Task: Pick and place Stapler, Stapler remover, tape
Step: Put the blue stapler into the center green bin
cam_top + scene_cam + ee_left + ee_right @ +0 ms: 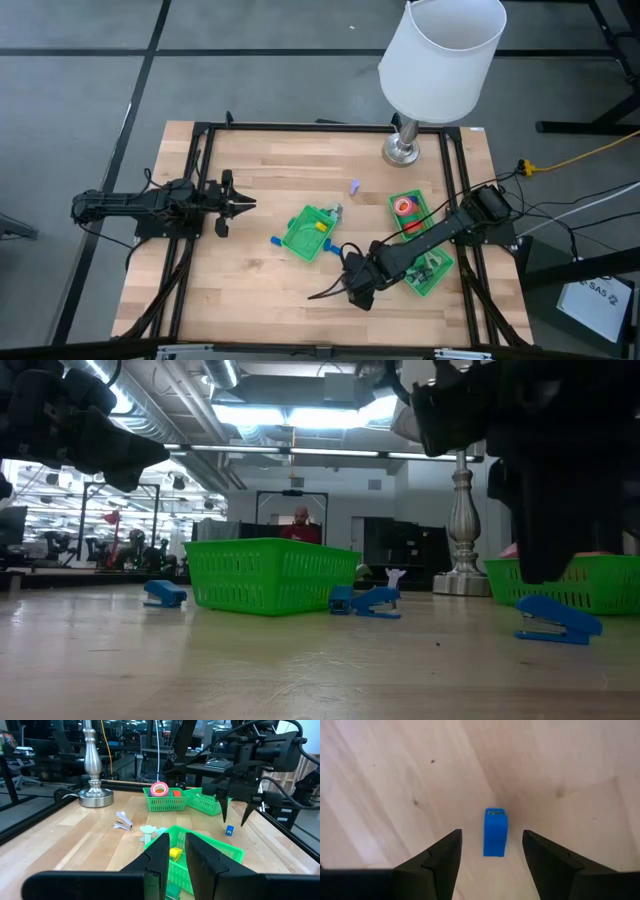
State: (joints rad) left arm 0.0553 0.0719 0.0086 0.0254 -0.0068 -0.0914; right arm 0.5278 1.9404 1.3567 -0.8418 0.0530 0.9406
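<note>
The right gripper [490, 852] hangs open over the blue stapler [495, 832] lying on the bare tabletop [560, 765]; descending off-centre, one finger could knock it aside rather than straddle it.

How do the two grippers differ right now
The right gripper points down at the table, fingers open on either side of a blue stapler. The left gripper is held level over the table's left side, fingers nearly together, nothing between them. The right is poised to grasp; the left waits clear of the green basket. Both are dark and two-fingered.
</note>
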